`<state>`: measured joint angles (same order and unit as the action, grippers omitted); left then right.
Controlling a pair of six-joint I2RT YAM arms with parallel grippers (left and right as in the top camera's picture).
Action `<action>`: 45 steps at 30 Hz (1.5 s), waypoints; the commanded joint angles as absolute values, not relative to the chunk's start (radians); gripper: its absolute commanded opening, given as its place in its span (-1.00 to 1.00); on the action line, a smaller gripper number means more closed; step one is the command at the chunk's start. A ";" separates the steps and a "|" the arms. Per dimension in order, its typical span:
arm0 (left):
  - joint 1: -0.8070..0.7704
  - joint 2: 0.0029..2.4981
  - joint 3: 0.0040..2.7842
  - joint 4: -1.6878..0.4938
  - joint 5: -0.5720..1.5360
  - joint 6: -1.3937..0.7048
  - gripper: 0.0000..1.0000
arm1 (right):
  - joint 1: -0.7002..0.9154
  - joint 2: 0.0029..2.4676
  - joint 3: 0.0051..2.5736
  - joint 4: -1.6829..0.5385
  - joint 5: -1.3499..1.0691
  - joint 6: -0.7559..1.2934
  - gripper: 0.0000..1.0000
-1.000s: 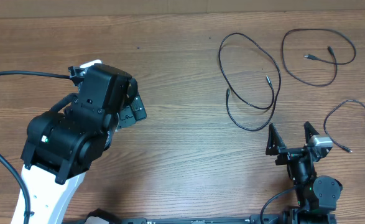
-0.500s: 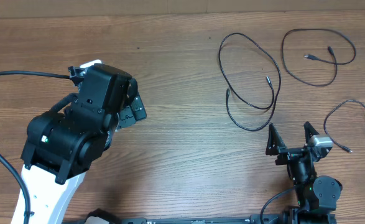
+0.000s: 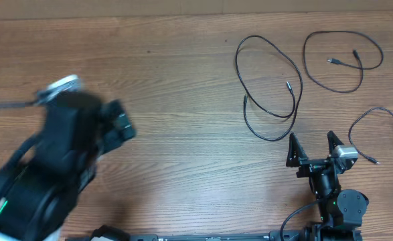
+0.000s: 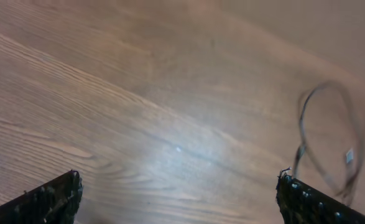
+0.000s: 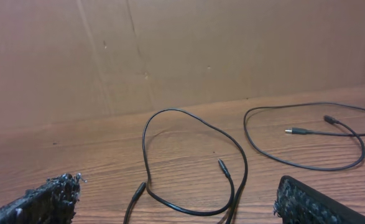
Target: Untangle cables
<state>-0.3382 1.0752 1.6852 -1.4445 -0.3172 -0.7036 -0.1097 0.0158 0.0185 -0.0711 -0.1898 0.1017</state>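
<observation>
Three thin black cables lie apart on the wooden table. The middle cable (image 3: 276, 138) forms a loose loop; it also shows in the right wrist view (image 5: 146, 134) and, blurred, in the left wrist view (image 4: 300, 124). A second cable (image 3: 343, 92) loops at the far right, also seen in the right wrist view (image 5: 306, 165). A third cable (image 3: 377, 108) curves at the right edge. My left gripper (image 3: 119, 124) is blurred, open and empty over bare wood (image 4: 179, 186), far left of the cables. My right gripper (image 3: 310, 136) is open and empty just in front of the middle cable (image 5: 176, 193).
A brown cardboard wall (image 5: 182, 50) stands along the table's far edge. The left arm's bulky body (image 3: 42, 181) covers the front-left part of the table.
The left arm has swung left and toward the front edge and is now motion-blurred. The right arm and the cables have not moved.
</observation>
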 commanded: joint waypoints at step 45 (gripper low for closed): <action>-0.097 0.003 0.062 0.022 -0.135 -0.480 0.99 | -0.113 0.017 0.008 -0.069 -0.177 0.103 1.00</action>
<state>-0.0814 0.0158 0.0990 -0.0044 -0.0311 -0.5320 -0.1101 0.0177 0.0185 -0.0723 -0.1829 0.1009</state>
